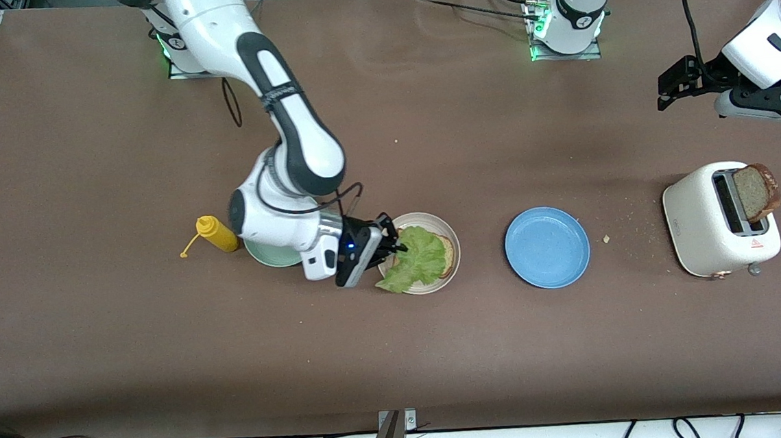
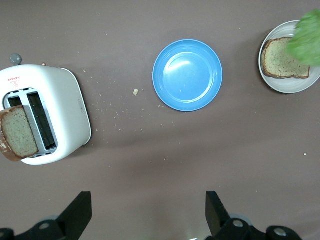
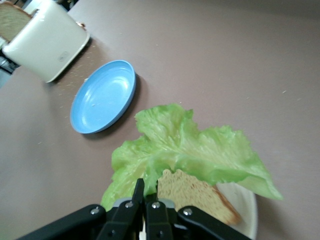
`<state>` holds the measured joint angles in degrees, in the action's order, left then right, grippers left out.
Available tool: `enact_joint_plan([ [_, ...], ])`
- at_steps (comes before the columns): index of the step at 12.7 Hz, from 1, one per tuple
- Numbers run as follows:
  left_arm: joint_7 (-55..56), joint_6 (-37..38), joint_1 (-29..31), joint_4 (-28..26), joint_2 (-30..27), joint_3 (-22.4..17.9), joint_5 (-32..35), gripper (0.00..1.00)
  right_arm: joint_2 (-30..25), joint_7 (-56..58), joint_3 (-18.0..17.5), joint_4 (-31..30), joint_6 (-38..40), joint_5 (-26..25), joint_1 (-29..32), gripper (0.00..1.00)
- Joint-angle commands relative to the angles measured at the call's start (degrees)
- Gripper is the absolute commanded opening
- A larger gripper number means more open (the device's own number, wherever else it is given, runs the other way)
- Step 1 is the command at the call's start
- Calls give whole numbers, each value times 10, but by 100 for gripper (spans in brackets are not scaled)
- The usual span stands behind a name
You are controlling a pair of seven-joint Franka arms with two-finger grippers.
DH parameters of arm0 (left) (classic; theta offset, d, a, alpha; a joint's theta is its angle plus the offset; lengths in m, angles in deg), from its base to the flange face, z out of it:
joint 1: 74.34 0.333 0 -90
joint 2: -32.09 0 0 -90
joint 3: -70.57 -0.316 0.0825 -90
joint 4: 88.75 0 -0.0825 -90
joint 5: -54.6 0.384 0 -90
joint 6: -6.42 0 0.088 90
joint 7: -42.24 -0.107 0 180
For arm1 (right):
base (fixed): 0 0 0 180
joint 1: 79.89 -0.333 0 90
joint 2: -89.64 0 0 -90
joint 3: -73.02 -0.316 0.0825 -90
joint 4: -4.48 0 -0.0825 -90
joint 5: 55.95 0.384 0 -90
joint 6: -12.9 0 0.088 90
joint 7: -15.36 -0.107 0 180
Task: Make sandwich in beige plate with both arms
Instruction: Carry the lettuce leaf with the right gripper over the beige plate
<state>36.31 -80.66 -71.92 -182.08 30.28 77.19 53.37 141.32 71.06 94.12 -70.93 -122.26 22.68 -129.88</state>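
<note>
The right claw [image 1: 398, 247] is sitting pinched tight on the edge of the ruffled green lettuce leaf [image 1: 418, 257], just left of centre in the front view, over the rim of the beige plate [image 1: 451, 237]. The thin, crinkled leaf is draping across a square brown bread slice [image 1: 446, 255] with a darker crust, which is lying flat in that round, matte, shallow plate. The left claw [image 1: 665, 94] is hanging at the upper right of the frame, over bare brown counter [image 1: 400, 356], its fingers [image 2: 215, 210] spread wide and holding nothing. Below it, a second grainy bread slice [image 1: 756, 191] is sticking up from a slot of the glossy cream toaster [image 1: 707, 224]. A smooth round blue plate [image 1: 547, 247] is lying between toaster and beige plate.
</note>
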Motion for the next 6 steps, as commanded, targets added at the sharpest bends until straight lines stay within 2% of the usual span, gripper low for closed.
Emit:
enact_joint_plan([
  [1,-5,5,4,5,-3,0,-5,100,37,-17,-8,31,-58,25,-25,0],
  [3,-5,5,5,5,-3,0,-5,100,35,-17,-48,5,-78,27,-24,0],
  [6,-5,6,5,5,-3,0,-5,100,33,-13,-56,-25,-84,21,-22,0],
])
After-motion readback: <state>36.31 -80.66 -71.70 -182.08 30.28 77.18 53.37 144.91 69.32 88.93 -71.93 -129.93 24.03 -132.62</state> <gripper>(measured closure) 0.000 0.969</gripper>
